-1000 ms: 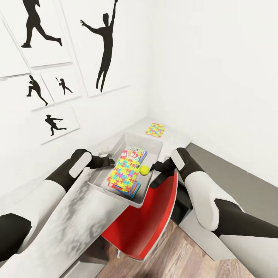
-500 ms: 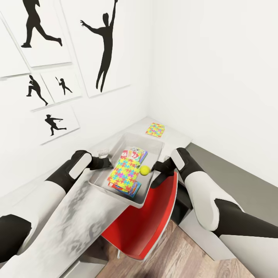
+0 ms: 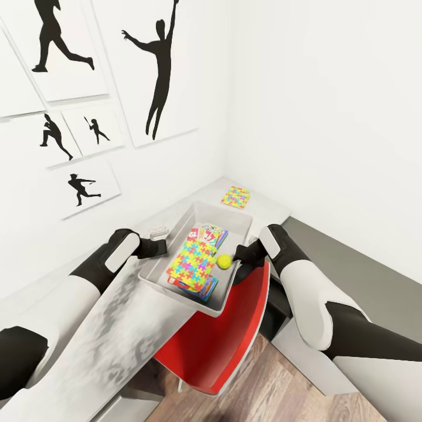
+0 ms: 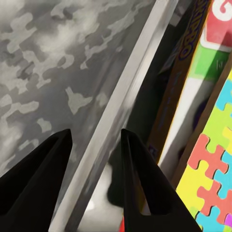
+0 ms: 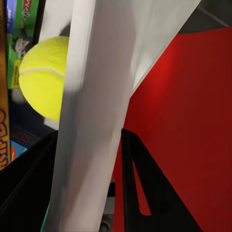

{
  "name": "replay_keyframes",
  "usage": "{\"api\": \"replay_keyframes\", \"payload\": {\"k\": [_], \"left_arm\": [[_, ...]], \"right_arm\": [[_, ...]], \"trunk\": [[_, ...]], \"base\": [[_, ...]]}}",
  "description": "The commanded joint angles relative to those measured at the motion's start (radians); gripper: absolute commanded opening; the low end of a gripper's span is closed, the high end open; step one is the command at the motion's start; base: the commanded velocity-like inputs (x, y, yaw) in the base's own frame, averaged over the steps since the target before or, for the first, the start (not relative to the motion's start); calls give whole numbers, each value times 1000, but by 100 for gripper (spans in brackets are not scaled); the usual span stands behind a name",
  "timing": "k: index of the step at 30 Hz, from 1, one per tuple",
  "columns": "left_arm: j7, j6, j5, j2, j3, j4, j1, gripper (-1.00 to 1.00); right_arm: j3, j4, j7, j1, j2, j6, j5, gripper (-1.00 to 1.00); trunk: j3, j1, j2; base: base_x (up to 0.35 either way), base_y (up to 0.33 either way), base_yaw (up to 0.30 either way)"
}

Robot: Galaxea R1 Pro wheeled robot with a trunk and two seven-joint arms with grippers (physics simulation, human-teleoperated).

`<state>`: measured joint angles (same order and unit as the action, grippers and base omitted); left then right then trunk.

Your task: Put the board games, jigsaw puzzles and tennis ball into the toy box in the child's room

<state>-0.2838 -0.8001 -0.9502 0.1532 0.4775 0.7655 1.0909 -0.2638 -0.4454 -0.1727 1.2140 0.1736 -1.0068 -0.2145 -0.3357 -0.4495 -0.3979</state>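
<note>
White walls with black silhouette pictures (image 3: 82, 187) meet at your corner, where the toy box (image 3: 153, 273) hangs over the table (image 3: 111, 334) edge, long axis toward the corner. Your left gripper (image 4: 94, 145) straddles one rim, your right gripper (image 5: 89, 145) straddles the other. Wrist views reveal game box (image 4: 186, 92) edges beside the jigsaw puzzle (image 3: 190, 261), tennis ball (image 5: 43, 77) against the box's side. Another puzzle (image 3: 235, 197) lies beyond; red chair (image 3: 217, 340) below.

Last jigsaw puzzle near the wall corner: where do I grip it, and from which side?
The jigsaw puzzle lies flat on the table near the corner. Probably pinch one edge from above on the side facing the toy box; walls crowd the far sides.
</note>
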Motion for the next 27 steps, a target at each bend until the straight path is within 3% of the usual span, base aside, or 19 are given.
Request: {"api": "replay_keyframes", "payload": {"k": [1,27], "left_arm": [[-9,-3,7,2,4,1,1,-100],[-11,-2,7,0,4,2,-11,-100]], "right_arm": [[-4,-1,-11,1,1,-3,-11,-100],[-4,-3,-13,0,1,-3,-10,-100]], "trunk": [[-2,-1,-2],[-2,-1,-2]], "base": [[0,0,0],[-25,0,0]]}}
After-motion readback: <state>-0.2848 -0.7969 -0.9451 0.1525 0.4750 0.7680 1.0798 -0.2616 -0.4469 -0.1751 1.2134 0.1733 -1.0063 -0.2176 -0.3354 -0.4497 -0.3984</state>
